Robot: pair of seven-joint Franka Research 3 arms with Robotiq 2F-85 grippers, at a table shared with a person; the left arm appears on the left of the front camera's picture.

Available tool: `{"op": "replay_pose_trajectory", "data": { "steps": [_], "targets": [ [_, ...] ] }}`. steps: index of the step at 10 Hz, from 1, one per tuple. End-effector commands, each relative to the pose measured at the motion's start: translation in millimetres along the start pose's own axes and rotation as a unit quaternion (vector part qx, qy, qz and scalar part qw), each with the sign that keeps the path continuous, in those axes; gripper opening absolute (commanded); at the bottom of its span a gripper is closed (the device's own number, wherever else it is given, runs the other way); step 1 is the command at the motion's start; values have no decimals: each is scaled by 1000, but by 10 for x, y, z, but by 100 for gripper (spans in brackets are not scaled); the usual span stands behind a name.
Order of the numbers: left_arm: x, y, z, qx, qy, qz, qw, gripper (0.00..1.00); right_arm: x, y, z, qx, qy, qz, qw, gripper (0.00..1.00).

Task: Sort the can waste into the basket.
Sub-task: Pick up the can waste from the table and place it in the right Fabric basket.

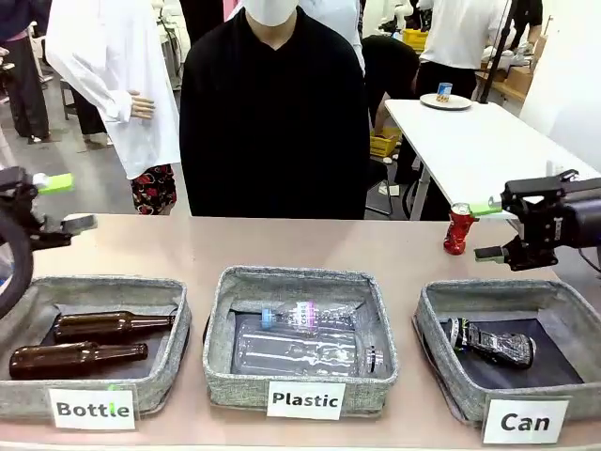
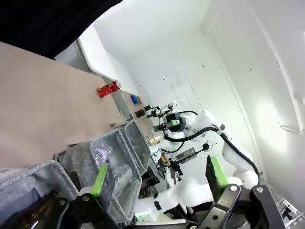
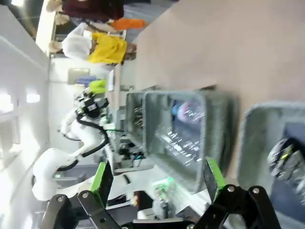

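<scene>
Can basket (image 1: 488, 290) holding black can (image 1: 490, 343), red can (image 1: 459, 230) beside open right jaws

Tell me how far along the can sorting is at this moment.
Done: the black-and-silver can lies in the "Can" basket. In hand: nothing is gripped. The right gripper is open, close to the red can, which stands upright on the table behind that basket. The left gripper is open and empty. Left to do: grasp the red can and put it in the basket.
</scene>
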State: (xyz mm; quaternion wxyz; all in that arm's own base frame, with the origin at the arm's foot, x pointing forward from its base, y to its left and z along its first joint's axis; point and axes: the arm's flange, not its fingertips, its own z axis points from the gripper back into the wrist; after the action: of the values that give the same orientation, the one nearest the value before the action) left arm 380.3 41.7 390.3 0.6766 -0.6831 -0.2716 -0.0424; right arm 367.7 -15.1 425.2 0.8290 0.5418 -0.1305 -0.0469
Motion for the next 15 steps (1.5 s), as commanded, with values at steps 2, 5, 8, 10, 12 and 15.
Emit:
{"op": "replay_pose_trajectory", "data": {
  "steps": [2, 5, 8, 10, 12, 15],
  "targets": [
    [-18, -259, -416, 10, 46, -9, 999, 100, -49, 132, -51, 16, 17, -27, 999, 100],
    [-18, -259, -416, 10, 46, -9, 999, 100, -49, 132, -51, 16, 17, -27, 999, 100],
    [-18, -259, -416, 10, 46, -9, 999, 100, -49, 132, -51, 16, 17, -27, 999, 100],
    [-18, -259, -416, 10, 46, -9, 999, 100, -49, 132, -51, 16, 17, -27, 999, 100],
    [-18, -259, -416, 10, 46, -9, 999, 100, 169, 85, 76, -61, -33, 168, 983, 100],
    [-18, -259, -416, 10, 46, -9, 999, 100, 709, -34, 436, -243, -145, 553, 784, 100]
  ]
}}
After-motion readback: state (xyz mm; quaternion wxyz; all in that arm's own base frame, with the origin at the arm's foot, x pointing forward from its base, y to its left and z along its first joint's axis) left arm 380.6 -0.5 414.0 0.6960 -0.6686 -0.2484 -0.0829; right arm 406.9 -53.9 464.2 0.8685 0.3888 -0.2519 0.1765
